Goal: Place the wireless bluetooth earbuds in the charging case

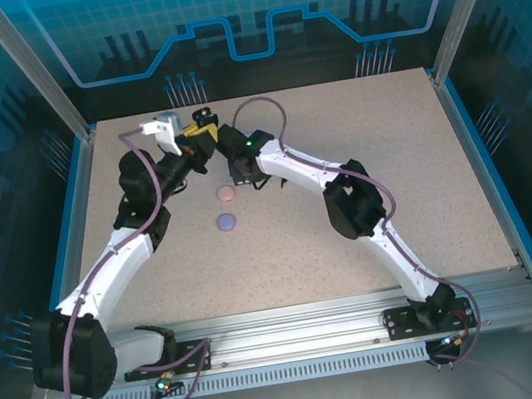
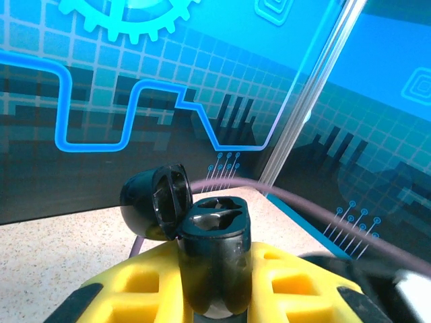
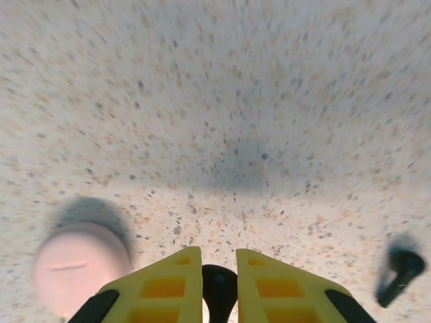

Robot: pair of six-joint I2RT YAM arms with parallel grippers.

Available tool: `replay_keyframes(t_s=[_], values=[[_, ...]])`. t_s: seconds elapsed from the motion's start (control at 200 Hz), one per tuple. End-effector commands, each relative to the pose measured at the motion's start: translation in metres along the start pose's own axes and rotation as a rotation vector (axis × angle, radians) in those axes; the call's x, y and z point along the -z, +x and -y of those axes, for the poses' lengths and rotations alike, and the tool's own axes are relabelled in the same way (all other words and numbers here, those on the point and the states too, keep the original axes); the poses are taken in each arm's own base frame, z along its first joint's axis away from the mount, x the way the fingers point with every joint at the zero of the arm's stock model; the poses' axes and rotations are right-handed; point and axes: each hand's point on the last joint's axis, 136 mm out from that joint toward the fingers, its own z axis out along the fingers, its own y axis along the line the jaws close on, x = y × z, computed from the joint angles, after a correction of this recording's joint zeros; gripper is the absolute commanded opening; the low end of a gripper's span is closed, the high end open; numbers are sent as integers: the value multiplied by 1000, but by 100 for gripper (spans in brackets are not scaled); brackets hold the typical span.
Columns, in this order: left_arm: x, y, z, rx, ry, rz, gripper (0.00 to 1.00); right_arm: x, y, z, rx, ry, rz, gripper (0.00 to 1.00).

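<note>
My left gripper [image 2: 215, 272] is shut on the black charging case [image 2: 215, 232], which stands upright between the yellow fingers [image 2: 128, 289]. Its lid [image 2: 153, 200] is swung open to the left, and two hollow sockets show in its top. My right gripper [image 3: 219, 269] is shut on a small black earbud [image 3: 219, 291] pinched between its fingers, just above the speckled table. A second black earbud [image 3: 399, 272] lies on the table to the right. In the top view the left gripper [image 1: 199, 131] and the right gripper [image 1: 239, 171] are close together at the back middle.
A round pale pink case [image 1: 227, 194] [image 3: 79, 266] lies shut just left of the right gripper. A lilac round case [image 1: 226, 223] lies nearer the front. Blue walls and metal posts [image 2: 310, 101] ring the speckled table [image 1: 355, 248].
</note>
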Motion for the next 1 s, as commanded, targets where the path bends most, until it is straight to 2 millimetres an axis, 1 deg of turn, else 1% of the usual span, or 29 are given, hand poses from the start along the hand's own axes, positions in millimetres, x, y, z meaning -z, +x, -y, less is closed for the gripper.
replay_keyframes(t_s=[0.0, 0.025, 0.055, 0.065, 0.075, 0.295, 0.35, 0.455, 0.64, 0.86, 0.995], values=[[3, -12, 10, -90, 58, 79, 0, 47, -38, 4, 6, -42, 105, 15], [3, -11, 11, -98, 63, 81, 0, 52, -41, 4, 11, -44, 115, 15], [3, -9, 11, -108, 68, 82, 0, 51, -42, 6, 16, -38, 119, 15], [3, -9, 11, -110, 70, 83, 0, 63, -47, 6, 13, -49, 136, 15], [3, -9, 11, -114, 72, 85, 0, 68, -50, 7, 13, -54, 146, 15], [7, 1, 18, -160, 138, 134, 0, 129, -84, 22, 38, -70, 271, 15], [6, 3, 18, -165, 147, 141, 0, 146, -91, 24, 42, -82, 304, 15], [7, 3, 20, -177, 165, 162, 0, 172, -101, 30, 39, -101, 357, 15], [7, 3, 18, -206, 158, 189, 0, 203, -109, 37, 30, -132, 416, 15], [6, 7, 16, -221, 151, 180, 0, 239, -109, 43, 27, -208, 491, 15], [5, 10, 16, -223, 159, 172, 0, 265, -107, 40, 40, -295, 550, 16]])
